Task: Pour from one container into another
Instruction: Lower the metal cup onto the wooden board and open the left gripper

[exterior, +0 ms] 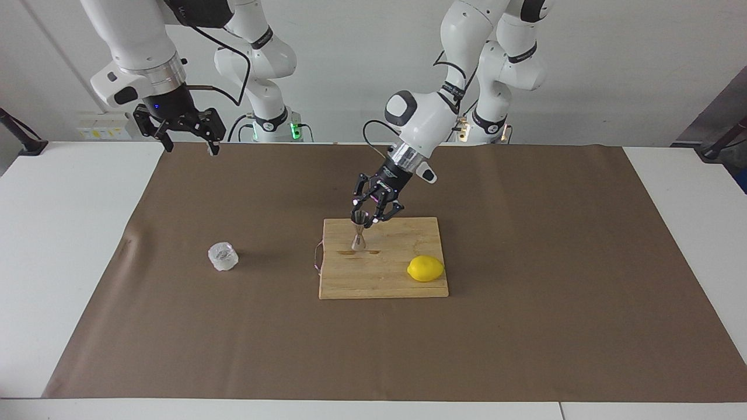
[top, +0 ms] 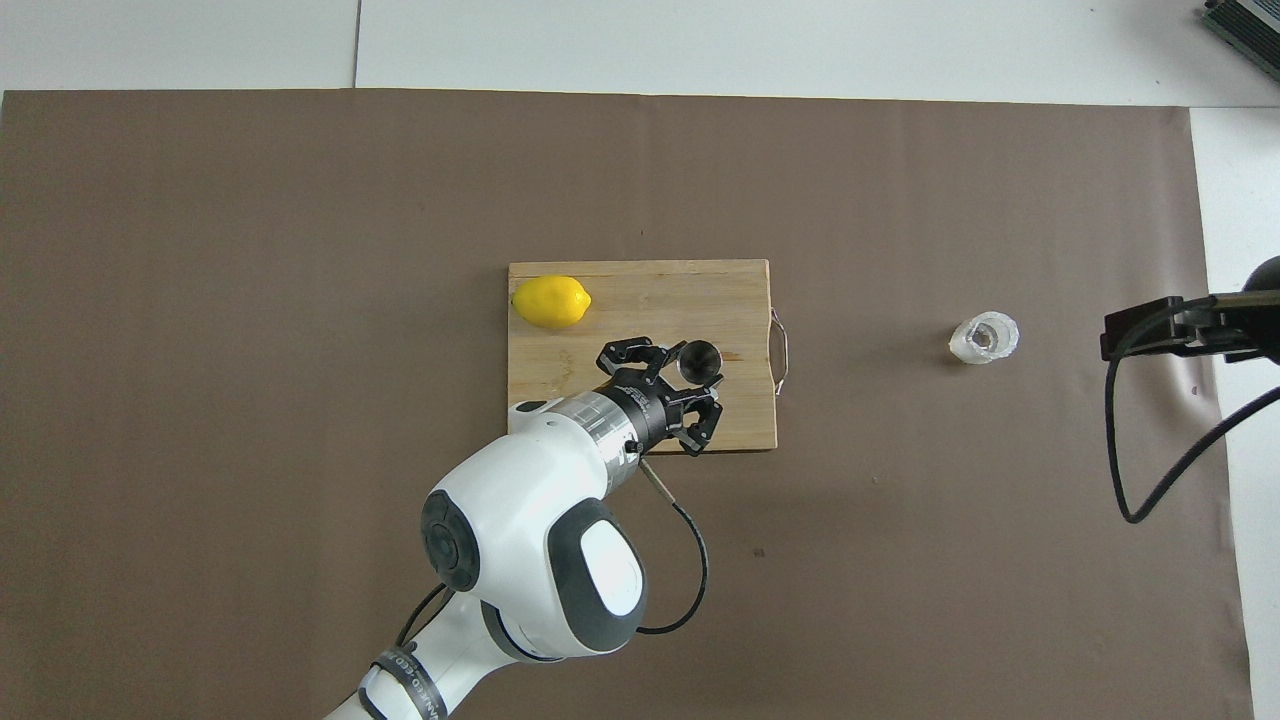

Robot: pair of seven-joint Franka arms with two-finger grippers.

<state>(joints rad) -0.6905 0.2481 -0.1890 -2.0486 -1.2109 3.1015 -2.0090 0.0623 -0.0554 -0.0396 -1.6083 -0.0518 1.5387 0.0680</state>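
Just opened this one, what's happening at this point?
The left gripper is shut on the steel jigger, holding it upright by its upper cone over the wooden cutting board, its base at or just above the wood. A lemon lies on the same board. The clear crinkled cup stands alone on the brown mat toward the right arm's end. The right gripper waits open, raised by its base.

Jigger [exterior: 359,235] and lemon [exterior: 425,268] on board [exterior: 382,283]

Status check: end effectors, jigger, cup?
Left end effector shut on jigger, upright on cutting board. Right end effector open, waiting. Cup untouched. Path clear.
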